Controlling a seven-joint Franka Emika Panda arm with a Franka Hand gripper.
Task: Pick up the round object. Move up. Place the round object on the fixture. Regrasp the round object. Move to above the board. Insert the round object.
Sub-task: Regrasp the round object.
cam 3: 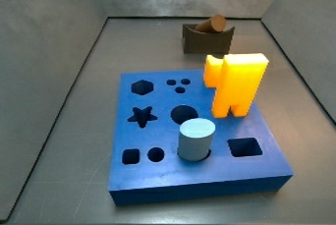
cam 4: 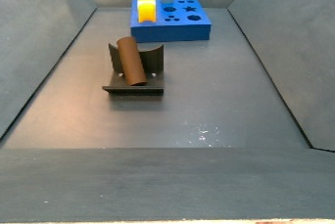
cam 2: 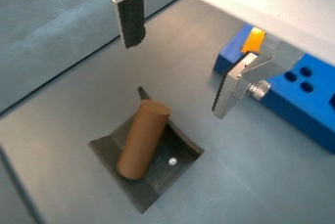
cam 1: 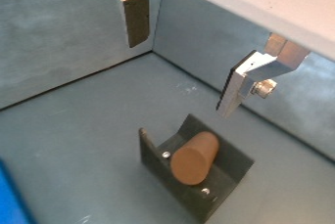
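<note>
In a side view, nearest the camera, the fixture (cam 4: 135, 69) stands on the grey floor (cam 4: 197, 111) of the bin with the round object (cam 4: 128, 60) lying in its notch, one end sticking up above the block away from the camera. Both wrist views show the same thing from above: the brown peg rests across the fixture (cam 1: 197, 167), free of any grip, and the gripper (cam 1: 183, 57) hangs above it with its jaws spread wide and nothing between them. One silver finger (cam 2: 128, 13) with its dark pad sits off to one side of the peg, the other finger (cam 2: 233, 86) off to the other side, and both are clear of the round object (cam 2: 143, 140), not touching it. Farther back lies the board (cam 4: 174, 20), a thick blue slab with shaped holes, well apart from the fixture. On it stand a tall yellow-orange block (cam 3: 237, 82) and a pale grey-blue cylinder (cam 3: 196, 139). No lettering, label or brand can be read anywhere.
</note>
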